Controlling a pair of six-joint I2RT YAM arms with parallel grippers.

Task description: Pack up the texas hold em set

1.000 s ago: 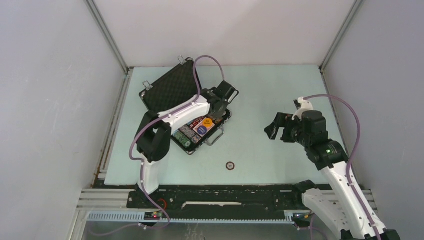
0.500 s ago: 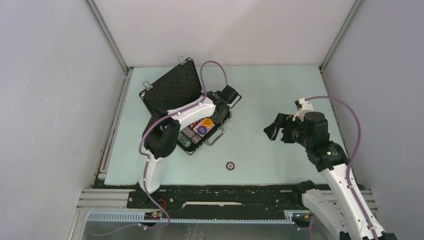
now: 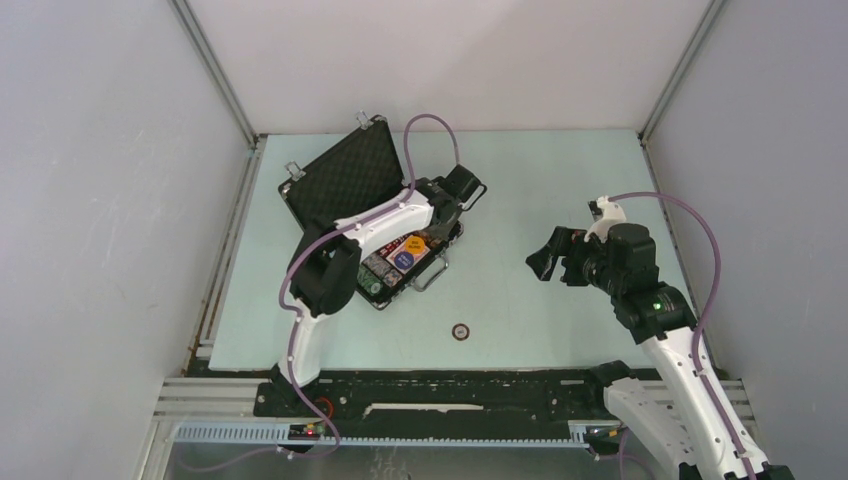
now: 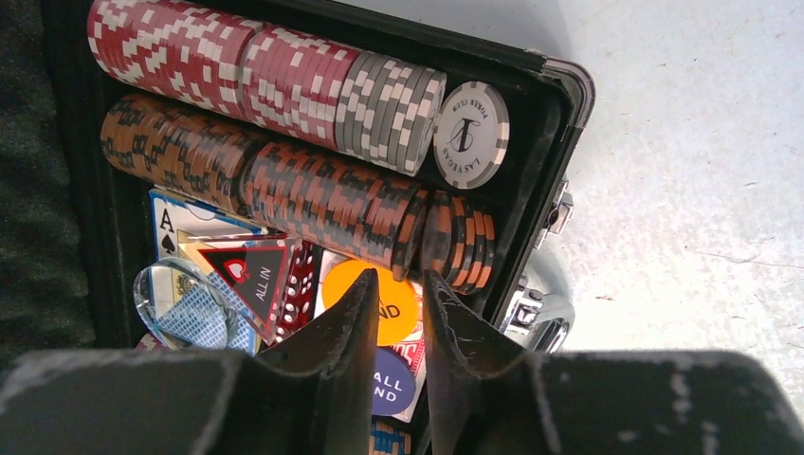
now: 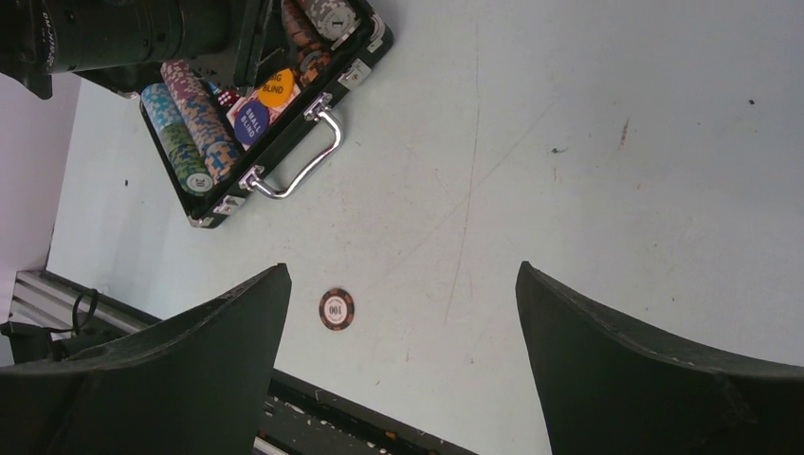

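The black briefcase (image 3: pixel 345 180) lies open at the table's far left, its foam lid tilted back. Its rim (image 4: pixel 561 95) frames rows of red, grey and orange-black poker chips (image 4: pixel 284 180), an orange button (image 4: pixel 402 305), a blue button (image 4: pixel 393 384), a triangular "ALL IN" marker (image 4: pixel 256 275) and card decks. My left gripper (image 4: pixel 398 277) hovers over the case's right end (image 3: pixel 445 212), its jaws a narrow gap apart with nothing between them, tips by the orange-black row. One loose chip (image 3: pixel 461 331) lies on the table. My right gripper (image 5: pixel 403 269) is wide open and empty, above the table right of that chip (image 5: pixel 337 309).
The case's silver handle (image 5: pixel 299 161) and latches point toward the table's middle. White walls enclose the pale green table on three sides. A black rail (image 3: pixel 430 390) runs along the near edge by the arm bases.
My left gripper has shifted slightly toward the case's far right end. The right arm has barely moved. The loose chip has stayed where it was.
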